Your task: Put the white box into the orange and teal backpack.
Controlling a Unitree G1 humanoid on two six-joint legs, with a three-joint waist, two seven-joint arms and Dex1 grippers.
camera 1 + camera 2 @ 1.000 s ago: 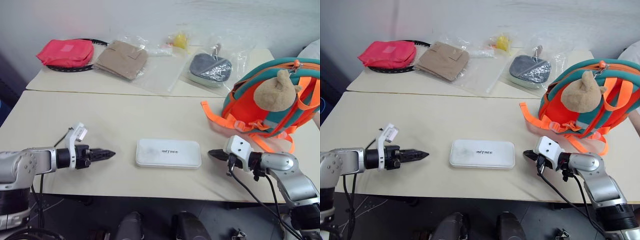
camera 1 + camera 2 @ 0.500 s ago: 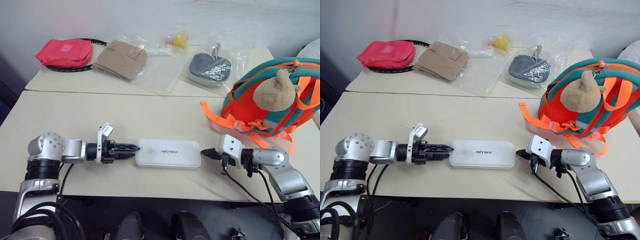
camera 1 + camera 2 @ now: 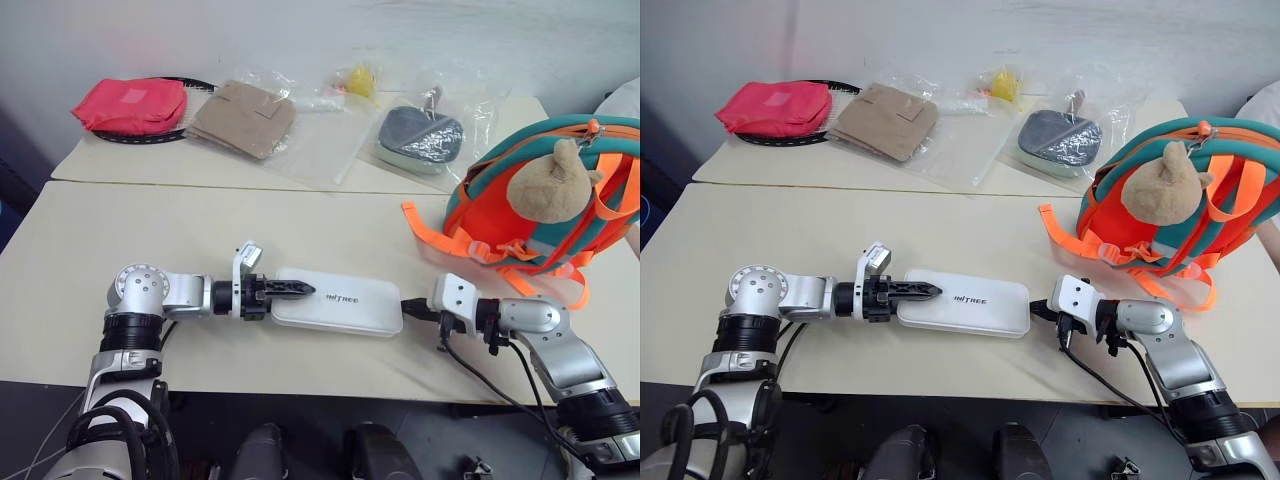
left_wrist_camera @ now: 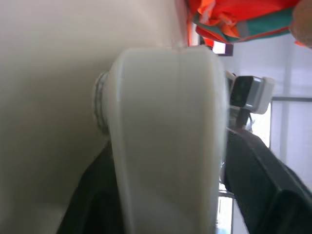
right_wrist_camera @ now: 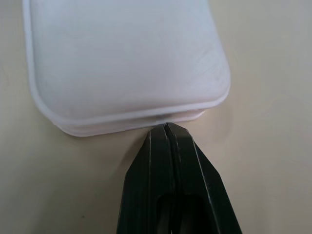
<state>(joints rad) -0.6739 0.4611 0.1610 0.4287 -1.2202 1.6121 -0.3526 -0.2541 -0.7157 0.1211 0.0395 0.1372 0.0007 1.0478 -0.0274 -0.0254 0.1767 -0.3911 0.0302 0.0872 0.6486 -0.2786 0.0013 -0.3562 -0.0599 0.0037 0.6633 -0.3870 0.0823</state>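
The white box (image 3: 350,302) lies, its left end tipped up a little, near the front middle of the table (image 3: 200,235). My left gripper (image 3: 297,290) reaches in level from the left and straddles the box's left end, one finger lying over its top. In the left wrist view the box (image 4: 165,136) fills the gap between both fingers (image 4: 253,180). My right gripper (image 3: 408,304) is shut, and its tip (image 5: 166,127) touches the rim of the box's right end (image 5: 126,63). The orange and teal backpack (image 3: 560,215), with a tan plush head, stands at the right behind my right arm.
On the rear table lie a red pouch (image 3: 132,103), a tan item in clear plastic (image 3: 243,118), a grey item in a bag (image 3: 420,132) and a small yellow thing (image 3: 360,80). Orange straps (image 3: 440,238) trail from the backpack towards the box.
My left gripper has slid right, from clear of the box onto its left end, and its fingers have widened a little. The right gripper crept left to touch the box's right end. The box's left end has tipped up a little.
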